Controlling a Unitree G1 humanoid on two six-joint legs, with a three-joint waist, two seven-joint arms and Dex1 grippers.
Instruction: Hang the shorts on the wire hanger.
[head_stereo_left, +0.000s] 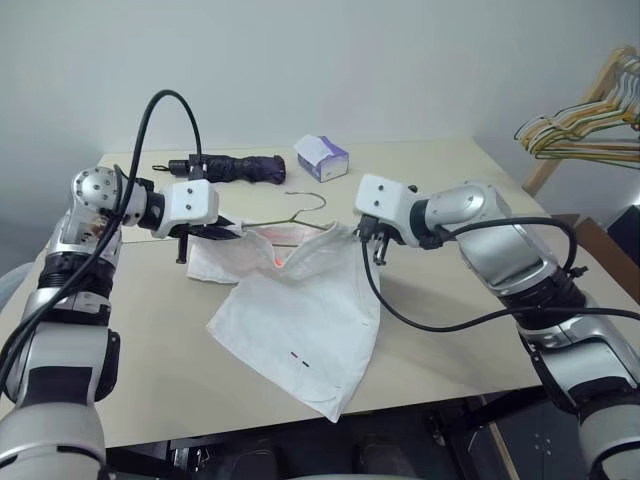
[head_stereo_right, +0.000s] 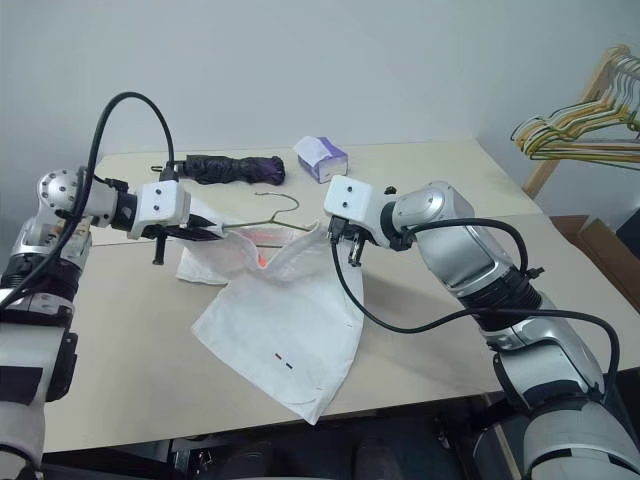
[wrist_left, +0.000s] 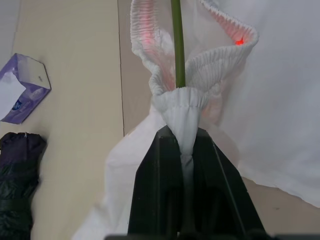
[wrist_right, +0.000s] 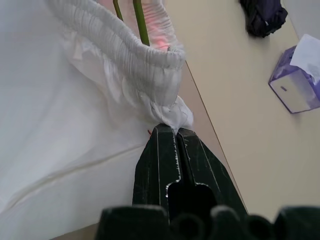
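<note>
Both jaws are pinching the waistband of the shorts (head_stereo_left: 300, 310) — left gripper (wrist_left: 184, 150), right gripper (wrist_right: 175, 131) — holding it off the desk (head_stereo_left: 470, 330) around the wire hanger (head_stereo_left: 295, 215), so you're wanting to keep the band taut and level.

My forearms were silver-grey metal with black joints, and each ended in a white boxy wrist housing. A thick black cable looped from each housing back along the arm. My left gripper (wrist_left: 182, 145) and right gripper (wrist_right: 175, 137) had flat, tapering, glossy black fingers.
</note>
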